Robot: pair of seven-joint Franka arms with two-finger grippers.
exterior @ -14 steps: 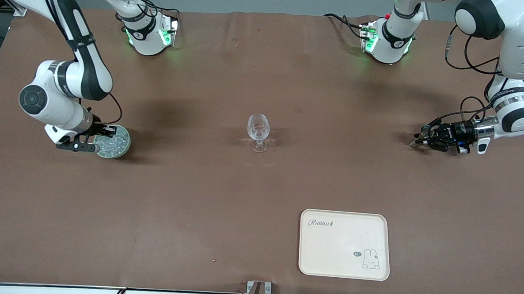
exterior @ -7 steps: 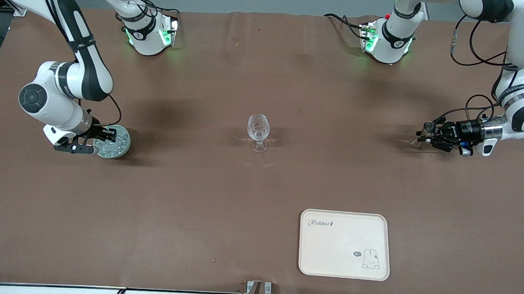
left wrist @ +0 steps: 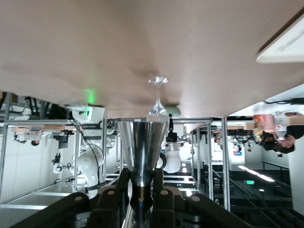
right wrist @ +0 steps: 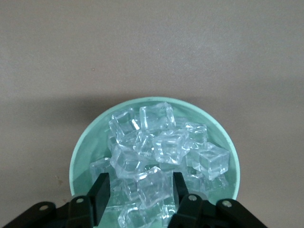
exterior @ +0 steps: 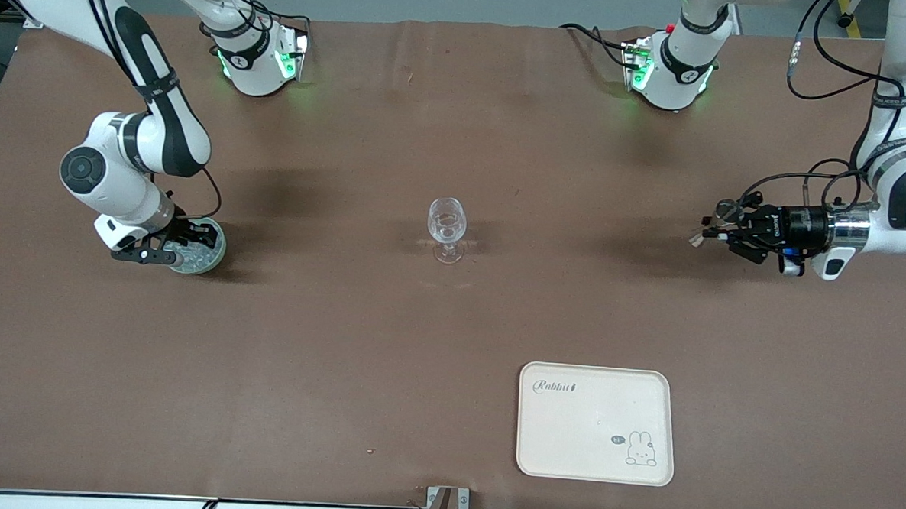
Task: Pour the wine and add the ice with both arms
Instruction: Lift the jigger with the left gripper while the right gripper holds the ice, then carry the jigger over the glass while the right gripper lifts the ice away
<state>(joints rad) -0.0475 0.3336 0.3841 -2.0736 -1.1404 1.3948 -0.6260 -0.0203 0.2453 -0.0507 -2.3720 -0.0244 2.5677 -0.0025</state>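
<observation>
A clear stemmed glass [exterior: 446, 227] stands at the table's middle; it also shows in the left wrist view [left wrist: 157, 107]. A pale green dish [exterior: 214, 245] at the right arm's end holds the ice [exterior: 195, 257], a heap of clear cubes [right wrist: 156, 137]. My right gripper [exterior: 184, 248] is down in the dish [right wrist: 80, 156], open, with its fingers [right wrist: 99, 190] either side of one cube. My left gripper [exterior: 729, 230] is shut on a silvery cone-shaped cup [left wrist: 141, 142] and holds it sideways above the table at the left arm's end, mouth toward the glass.
A cream tray [exterior: 595, 421] with a rabbit print lies near the front edge, nearer the front camera than the glass; its corner shows in the left wrist view [left wrist: 285, 45]. The arms' green-lit bases [exterior: 259, 58] stand along the table's back edge.
My left gripper has risen and moved a little toward the glass with the cup. My right arm has shifted and its gripper has settled lower into the dish of ice.
</observation>
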